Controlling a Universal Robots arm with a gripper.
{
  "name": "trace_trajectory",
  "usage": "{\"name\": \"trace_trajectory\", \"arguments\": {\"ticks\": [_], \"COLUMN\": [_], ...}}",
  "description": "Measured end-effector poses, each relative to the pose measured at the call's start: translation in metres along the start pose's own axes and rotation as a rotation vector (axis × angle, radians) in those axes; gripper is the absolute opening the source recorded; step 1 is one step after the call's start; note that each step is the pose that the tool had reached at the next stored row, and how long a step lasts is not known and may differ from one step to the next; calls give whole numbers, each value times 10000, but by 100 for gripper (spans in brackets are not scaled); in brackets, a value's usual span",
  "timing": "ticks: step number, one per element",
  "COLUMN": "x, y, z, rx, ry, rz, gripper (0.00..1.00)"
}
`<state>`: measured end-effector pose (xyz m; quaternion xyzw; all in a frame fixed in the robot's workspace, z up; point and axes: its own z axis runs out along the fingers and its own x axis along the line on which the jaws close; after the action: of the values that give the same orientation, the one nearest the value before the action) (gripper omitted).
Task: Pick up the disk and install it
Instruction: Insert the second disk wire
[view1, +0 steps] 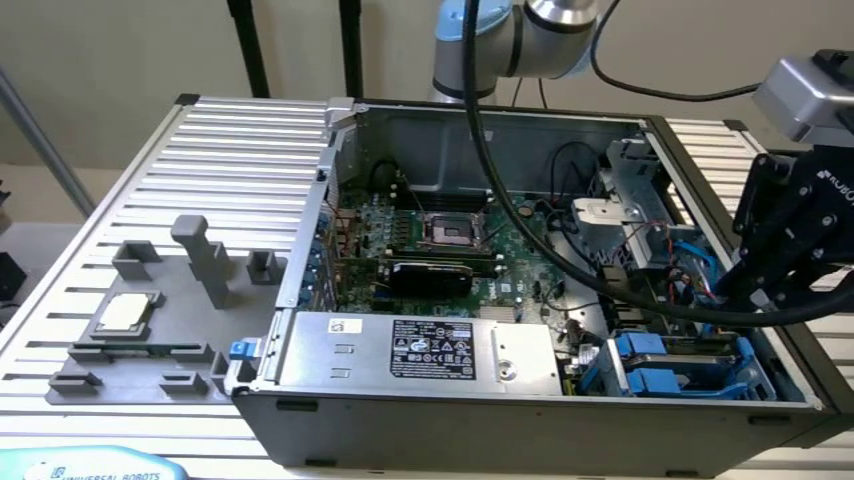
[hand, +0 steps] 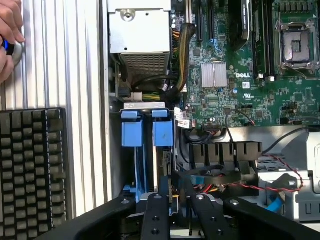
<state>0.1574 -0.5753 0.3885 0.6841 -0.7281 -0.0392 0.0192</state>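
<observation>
an open grey computer case (view1: 534, 415) lies on its side on a ribbed metal surface (view1: 227, 170), its green motherboard (view1: 441, 250) facing up. a long silver box with a black label (view1: 427, 350) runs along the near wall of the case.

the black end effector (view1: 787, 265) hangs over the corner of the case at the exterior view's right, above the drive bay. in the wrist view the end effector (hand: 175, 210) sits just over the bay, its two black fingers (hand: 155, 217) standing close together with a narrow gap; whether they grip anything cannot be told.

the disk (hand: 162, 177) stands on edge in the bay directly under the fingers, its bright blue frame tab (hand: 162, 132) beside a second blue tab (hand: 132, 129) in the neighbouring slot. in the exterior view the same blue frames (view1: 667, 365) show in the near corner of the case.

a grey fixture (view1: 160, 330) rests on the surface at the exterior view's left, carrying a small square silver chip (view1: 123, 313). the wrist view also takes in a black keyboard (hand: 32, 170) outside the case and a person's hand (hand: 10, 35) on the surface.
</observation>
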Motion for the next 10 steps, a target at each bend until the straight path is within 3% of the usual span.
{"name": "trace_trajectory", "arguments": {"ticks": [3, 8, 10], "x": [-6, -37, -54], "y": [11, 104, 118], "z": [-12, 37, 68], "rx": [1, 13, 21], "ry": [24, 214, 262], "rz": [0, 17, 21], "gripper": [24, 24, 24]}}
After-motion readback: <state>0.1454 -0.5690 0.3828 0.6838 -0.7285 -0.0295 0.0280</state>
